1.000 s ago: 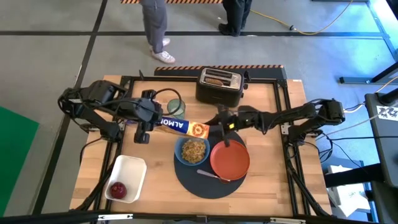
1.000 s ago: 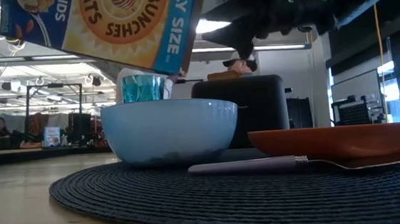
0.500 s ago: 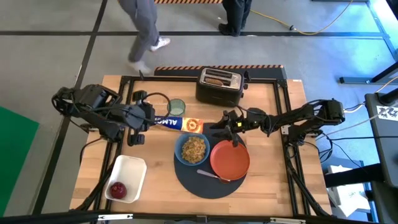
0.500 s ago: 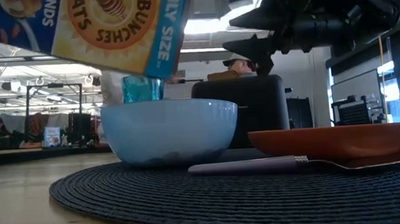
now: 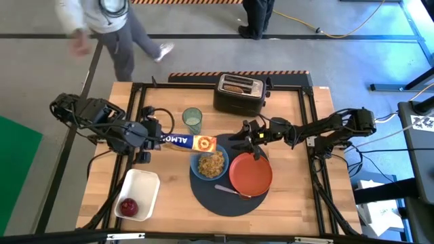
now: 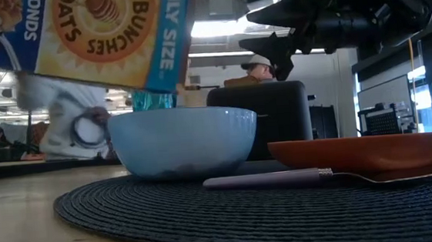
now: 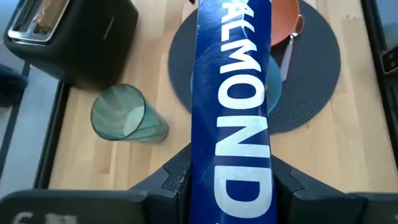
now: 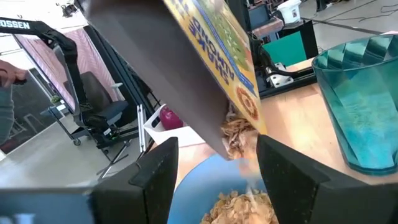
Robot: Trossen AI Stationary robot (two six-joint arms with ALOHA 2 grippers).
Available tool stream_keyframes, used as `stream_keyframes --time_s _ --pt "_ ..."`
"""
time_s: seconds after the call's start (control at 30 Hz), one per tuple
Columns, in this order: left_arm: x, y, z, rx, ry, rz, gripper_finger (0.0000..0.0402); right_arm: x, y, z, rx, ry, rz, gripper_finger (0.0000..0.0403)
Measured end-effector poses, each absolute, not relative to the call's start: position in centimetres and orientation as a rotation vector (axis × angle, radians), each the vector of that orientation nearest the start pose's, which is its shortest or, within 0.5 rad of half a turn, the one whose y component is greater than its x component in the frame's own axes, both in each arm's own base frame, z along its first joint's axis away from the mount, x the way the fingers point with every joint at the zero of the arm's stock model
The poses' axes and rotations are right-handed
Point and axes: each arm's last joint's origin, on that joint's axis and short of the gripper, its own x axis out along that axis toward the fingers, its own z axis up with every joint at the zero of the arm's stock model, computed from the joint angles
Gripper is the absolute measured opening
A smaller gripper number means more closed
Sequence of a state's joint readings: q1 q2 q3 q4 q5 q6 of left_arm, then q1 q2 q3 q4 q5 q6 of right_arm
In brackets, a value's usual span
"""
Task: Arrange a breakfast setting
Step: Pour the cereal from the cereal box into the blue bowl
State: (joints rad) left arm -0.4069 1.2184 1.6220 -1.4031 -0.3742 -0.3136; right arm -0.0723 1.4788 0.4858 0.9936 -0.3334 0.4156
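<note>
Left wrist view shows our left gripper (image 7: 231, 180) pinching the cereal box (image 7: 233, 106), tilted over the blue bowl (image 5: 210, 165) on the mat (image 5: 203, 195). Our right gripper (image 5: 245, 133) hovers spread. Overtilting could spill flakes.

woven mat (image 6: 285, 216), glossy cardboard box (image 7: 235, 106)

We log, all placed vs. the mat: mat (image 5: 224, 200) dark grey, ribbed weave. Bowl (image 5: 210, 165) on it pale blue, w/ tan flakes. Plate (image 5: 251, 174) on it orange-red. Spoon (image 6: 313, 177) on it silver. Cereal box (image 5: 188, 141) left of it: blue side, white lettering, yellow-orange face. Glass (image 5: 192, 120) behind it teal-green, clear. Toaster (image 5: 239, 94) behind it black. Tub (image 5: 137, 194) left of it white; apple (image 5: 127, 207) inside red.
</note>
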Motion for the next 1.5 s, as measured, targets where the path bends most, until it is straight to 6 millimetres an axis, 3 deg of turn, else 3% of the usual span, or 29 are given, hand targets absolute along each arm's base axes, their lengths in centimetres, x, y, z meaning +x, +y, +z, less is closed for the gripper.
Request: stream_keyframes --time_s 0.47,0.7,0.9,1.17,1.3,1.5 --pt "15.4 -5.7 39.8 0.045 0.826 0.075 0.0119 27.5 -1.0 19.2 0.419 0.079 0.254 0.0207" --pt "13.9 -5.0 38.8 0.032 0.743 0.082 0.0119 27.8 0.5 18.8 0.417 0.082 0.261 0.0207" --pt "12.7 -4.4 37.7 0.005 0.675 0.07 0.0119 27.8 0.4 18.8 0.411 0.076 0.249 0.0207" --pt "11.2 -3.7 36.9 0.002 0.578 0.042 0.0119 27.8 0.4 18.7 0.255 0.066 0.253 0.0207" --pt "10.7 -3.5 36.9 0.004 0.528 0.032 0.0119 27.8 0.5 18.4 0.177 0.083 0.256 0.0225" --pt "10.3 -3.3 36.5 0.019 0.434 0.028 0.0119 27.9 2.2 18.6 0.068 0.066 0.212 0.0283"
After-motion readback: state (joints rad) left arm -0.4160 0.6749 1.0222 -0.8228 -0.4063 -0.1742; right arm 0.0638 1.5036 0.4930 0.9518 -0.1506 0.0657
